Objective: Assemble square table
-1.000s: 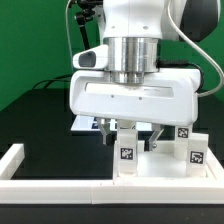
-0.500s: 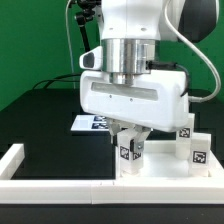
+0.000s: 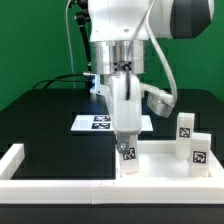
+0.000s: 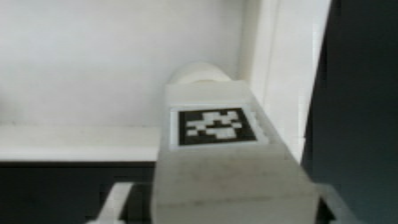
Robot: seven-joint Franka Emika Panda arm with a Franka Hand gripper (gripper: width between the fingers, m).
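Gripping one white leg (image 3: pixel 127 152) upright at the tabletop (image 3: pixel 160 165) corner, the claw (image 3: pixel 126 140) may tilt it, so its thread jams in the socket.

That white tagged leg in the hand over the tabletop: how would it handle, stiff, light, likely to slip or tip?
The leg looks like rigid moulded plastic, so probably stiff and light. Its smooth white faces could slip in the hand. Standing upright and narrow on the tabletop, it would probably tip if nudged before being seated.
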